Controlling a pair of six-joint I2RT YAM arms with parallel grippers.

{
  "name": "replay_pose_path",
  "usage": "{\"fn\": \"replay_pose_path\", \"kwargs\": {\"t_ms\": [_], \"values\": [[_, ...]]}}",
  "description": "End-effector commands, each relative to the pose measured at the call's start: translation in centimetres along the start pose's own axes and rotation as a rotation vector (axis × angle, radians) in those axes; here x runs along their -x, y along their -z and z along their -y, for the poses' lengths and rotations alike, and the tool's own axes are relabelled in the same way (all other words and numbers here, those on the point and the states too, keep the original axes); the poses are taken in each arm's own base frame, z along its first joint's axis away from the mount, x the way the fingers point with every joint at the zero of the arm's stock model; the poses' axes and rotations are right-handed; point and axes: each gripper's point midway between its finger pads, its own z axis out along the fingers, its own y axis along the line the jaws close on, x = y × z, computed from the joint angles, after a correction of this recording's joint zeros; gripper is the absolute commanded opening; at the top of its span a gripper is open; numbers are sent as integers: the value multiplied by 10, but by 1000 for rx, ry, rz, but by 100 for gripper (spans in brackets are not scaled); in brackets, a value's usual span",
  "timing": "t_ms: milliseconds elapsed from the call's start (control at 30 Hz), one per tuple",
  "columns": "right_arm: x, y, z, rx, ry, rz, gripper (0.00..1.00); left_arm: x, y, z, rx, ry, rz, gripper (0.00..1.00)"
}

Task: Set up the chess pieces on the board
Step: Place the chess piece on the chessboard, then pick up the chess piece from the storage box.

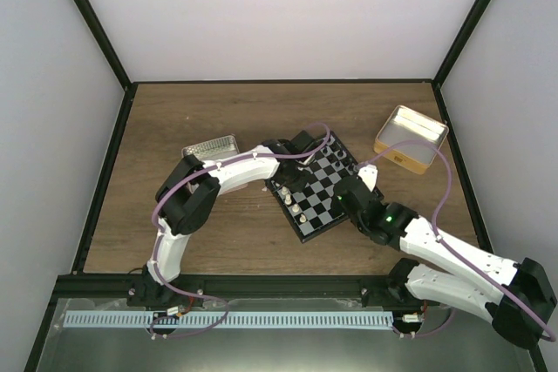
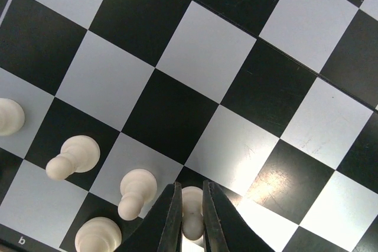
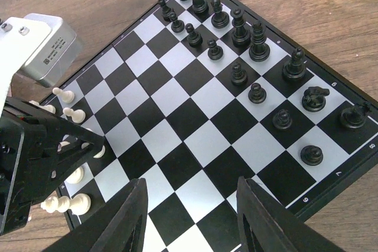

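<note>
The board [image 1: 321, 187] lies tilted at the table's middle. Black chess pieces [image 3: 239, 75] stand in two rows along its far-right side, and white chess pieces [image 3: 74, 115] cluster at its left edge. My left gripper [image 2: 191, 187] is low over that white side, shut on a white pawn [image 2: 192, 213] that stands on a black square. Other white pawns [image 2: 136, 190] [image 2: 74, 156] stand on the squares beside it. My right gripper [image 3: 190, 181] hovers open over bare squares at the near edge of the board [image 3: 177, 116], nothing between its fingers.
A yellow tin [image 1: 411, 138] stands open at the back right of the table. A silver tin [image 1: 209, 147] lies just left of the board, under the left arm. The table is walled in on three sides.
</note>
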Motion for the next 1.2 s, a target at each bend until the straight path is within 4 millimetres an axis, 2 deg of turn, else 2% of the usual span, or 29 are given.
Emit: {"fn": "replay_pose_path", "kwargs": {"t_ms": [0, 333, 433, 533, 667, 767, 900, 1000, 1167], "values": [[4, 0, -2, 3, -17, 18, 43, 3, 9, 6, -13, -24, 4, 13], [2, 0, -1, 6, -18, 11, 43, 11, 14, 10, -30, -28, 23, 14], [2, 0, -2, 7, -18, 11, 43, 16, 19, 8, -22, -25, 37, 18], [2, 0, -2, 8, -20, 12, 43, 26, 35, 7, -14, -18, 85, 24], [4, 2, -2, 11, -29, 20, 43, 43, 60, 2, 9, 3, 173, 37], [5, 3, -2, 15, -32, 24, 43, 54, 78, -9, 36, 54, 239, 38], [5, 3, -2, 14, -32, 24, 44, 64, 104, -38, 51, 195, 348, 38], [4, 2, -2, 16, -31, 22, 43, 66, 124, -76, 49, 381, 448, 42], [4, 1, -4, 22, -33, 19, 44, 43, 145, -149, 4, 764, 607, 47]]}}
